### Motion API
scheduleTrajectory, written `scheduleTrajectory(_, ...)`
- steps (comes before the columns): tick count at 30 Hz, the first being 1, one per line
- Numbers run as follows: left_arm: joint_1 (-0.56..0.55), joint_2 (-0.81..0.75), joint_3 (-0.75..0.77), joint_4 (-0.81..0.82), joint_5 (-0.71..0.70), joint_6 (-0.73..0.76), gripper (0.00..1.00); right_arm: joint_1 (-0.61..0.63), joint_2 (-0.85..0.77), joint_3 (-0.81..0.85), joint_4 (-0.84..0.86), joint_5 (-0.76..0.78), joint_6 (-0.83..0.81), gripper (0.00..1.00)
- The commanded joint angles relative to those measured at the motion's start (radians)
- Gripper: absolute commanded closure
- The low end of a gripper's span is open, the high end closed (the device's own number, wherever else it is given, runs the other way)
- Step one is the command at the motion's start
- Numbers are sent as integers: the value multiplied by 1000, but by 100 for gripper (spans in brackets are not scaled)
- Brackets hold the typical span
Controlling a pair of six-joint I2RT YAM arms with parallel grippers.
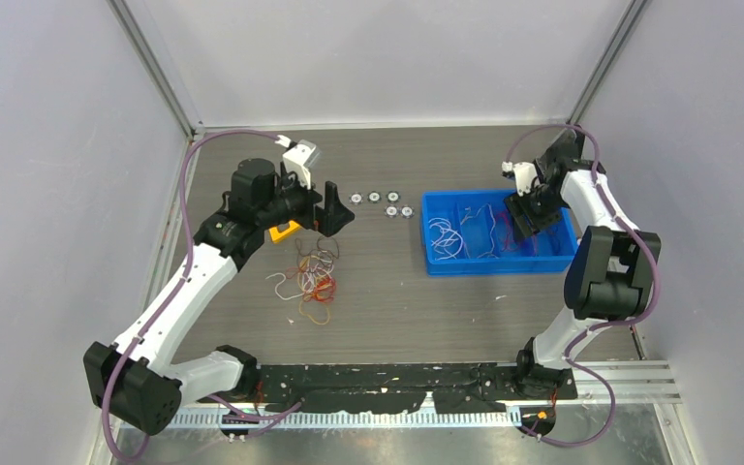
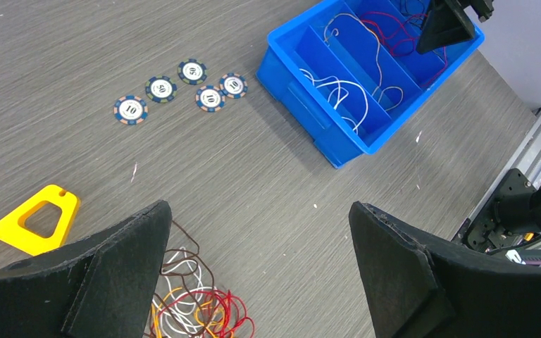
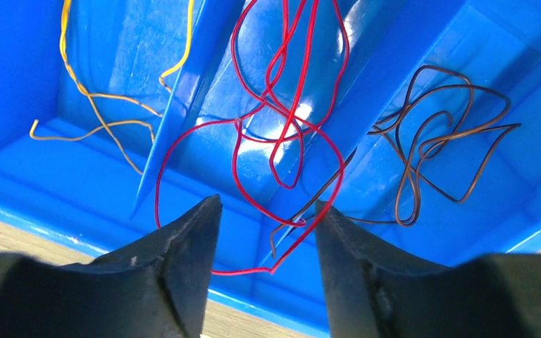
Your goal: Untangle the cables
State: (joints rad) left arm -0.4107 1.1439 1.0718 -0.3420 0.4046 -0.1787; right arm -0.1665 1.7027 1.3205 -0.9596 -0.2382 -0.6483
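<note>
A tangled clump of red, orange, white and brown cables (image 1: 315,279) lies on the table left of centre; it also shows in the left wrist view (image 2: 190,303). My left gripper (image 1: 334,215) is open and empty, hovering just behind the clump (image 2: 259,211). My right gripper (image 1: 523,218) is open over the blue bin (image 1: 499,263). In the right wrist view (image 3: 268,208) a red cable (image 3: 282,105) loops between the jaws, not held. Orange cable (image 3: 91,105) and brown cable (image 3: 437,134) lie in separate compartments. White cables (image 1: 446,237) lie in the bin's left compartments.
Several poker chips (image 1: 383,201) lie between the left gripper and the bin, also in the left wrist view (image 2: 183,88). A yellow triangular tool (image 1: 284,231) lies under the left arm (image 2: 32,218). Enclosure walls stand on three sides.
</note>
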Motion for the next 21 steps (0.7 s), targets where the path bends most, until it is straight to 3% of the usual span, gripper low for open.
scheduleTrajectory(1, 7, 0, 10, 30, 15, 6, 0, 27, -14, -2, 65, 42, -32, 47)
scheduleTrajectory(5, 9, 3, 10, 36, 18, 5, 0, 52, -15, -15, 77, 80, -55, 60)
scheduleTrajectory(10, 11, 4, 11, 39, 21, 4, 0, 73, -10, -45, 113, 131, -91, 55)
scheduleTrajectory(12, 13, 1, 9, 38, 21, 4, 0, 80, -5, -49, 129, 145, -99, 60)
scheduleTrajectory(17, 16, -5, 3, 31, 25, 3, 0, 101, -26, -26, 110, 140, -103, 88)
scheduleTrajectory(21, 17, -6, -5, 33, 33, -5, 0, 143, -62, -15, 100, 178, -86, 88)
